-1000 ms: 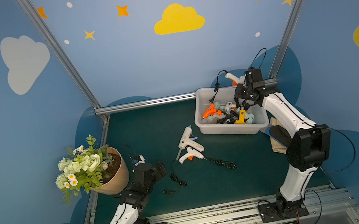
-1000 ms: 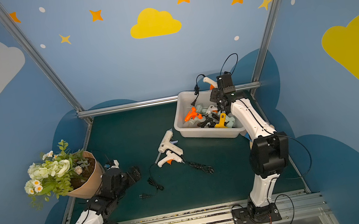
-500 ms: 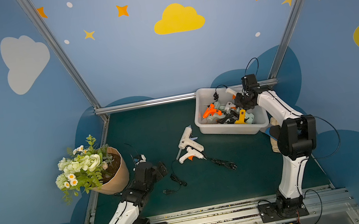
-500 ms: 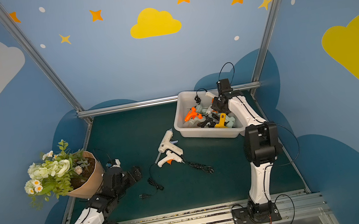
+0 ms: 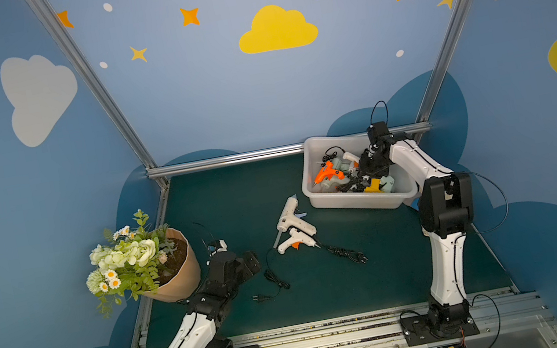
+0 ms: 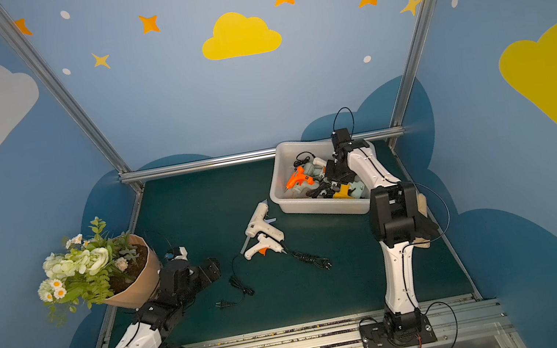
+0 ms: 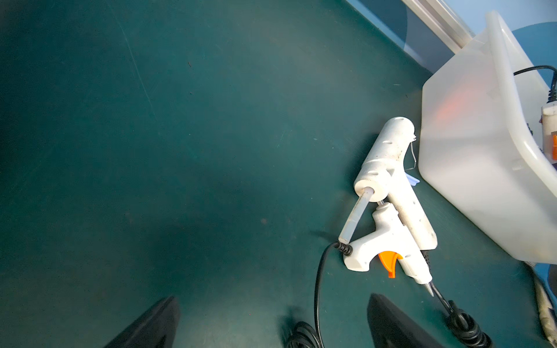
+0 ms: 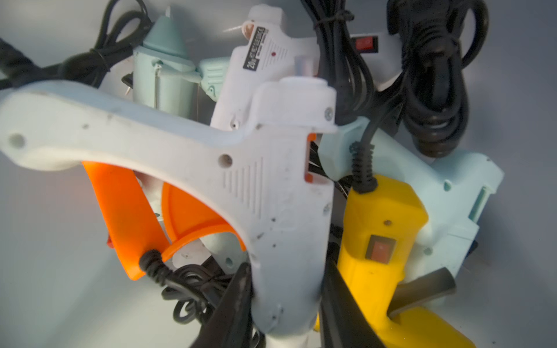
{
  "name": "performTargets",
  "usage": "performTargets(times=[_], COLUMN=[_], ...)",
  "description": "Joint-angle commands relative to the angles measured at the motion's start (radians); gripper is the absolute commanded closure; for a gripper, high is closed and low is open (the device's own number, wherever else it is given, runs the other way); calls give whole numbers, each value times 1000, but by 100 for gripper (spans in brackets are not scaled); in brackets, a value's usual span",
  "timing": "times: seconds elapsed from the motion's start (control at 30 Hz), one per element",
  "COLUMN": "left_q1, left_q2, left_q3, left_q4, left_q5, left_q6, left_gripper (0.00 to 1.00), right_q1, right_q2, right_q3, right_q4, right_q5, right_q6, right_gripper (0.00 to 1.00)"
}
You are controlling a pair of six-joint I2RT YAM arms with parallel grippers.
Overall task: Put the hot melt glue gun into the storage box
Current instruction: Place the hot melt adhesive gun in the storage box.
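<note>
Release time, by the look of it: the right hand (image 8: 284, 289) is down inside the storage box (image 5: 352, 204), its two dark jaws pinching the barrel of a white hot melt glue gun (image 8: 271, 186) with an orange trigger, right over the heap; whether the gun already rests on that heap cannot be told. The clean finish would be to lower until it bears on the pile, spread the jaws fully, then rise straight up; the black cables (image 8: 434, 90) lie looped all around, and a sideways exit could snag one and drag a gun over the rim. The left hand (image 7: 271, 325) hovers low over the green desk (image 7: 150, 150), jaws spread wide, gripping nothing, facing the guns outside the box.

Now the count; one storage box, at the far right of the desk; two guns outside it, a large white glue gun (image 5: 288, 216) and a small white glue gun (image 5: 294, 240), touching each other just beside the box. Inside, at least six: the held one, an orange glue gun (image 5: 327, 173), a yellow glue gun (image 8: 382, 241), a mint glue gun (image 8: 162, 75), a pale blue glue gun (image 8: 422, 180) and a white 20W glue gun (image 8: 265, 60); the tangle may hide more. One potted flower bunch (image 5: 137, 258) at the left edge; two arms.
</note>
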Motion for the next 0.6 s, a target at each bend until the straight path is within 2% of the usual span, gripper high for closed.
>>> performTargets(times=[0.0, 0.1, 0.27, 0.57], left_q1=[4, 3, 3, 5], left_q2=[5, 7, 3, -15], left_q3=[29, 31, 34, 36], left_q4=[0, -5, -10, -17], left_q5=[8, 8, 8, 6], left_q6=[18, 19, 17, 28], left_gripper=[0, 0, 0, 0], right_q1=[4, 3, 5, 20], right_q2=[-3, -27, -83, -267], right_q3=[32, 25, 4, -101], right_q4=[-52, -52, -43, 15], right_q5=[-11, -3, 13, 45], right_q6=[-27, -36, -44, -53], right_gripper=[69, 57, 43, 28])
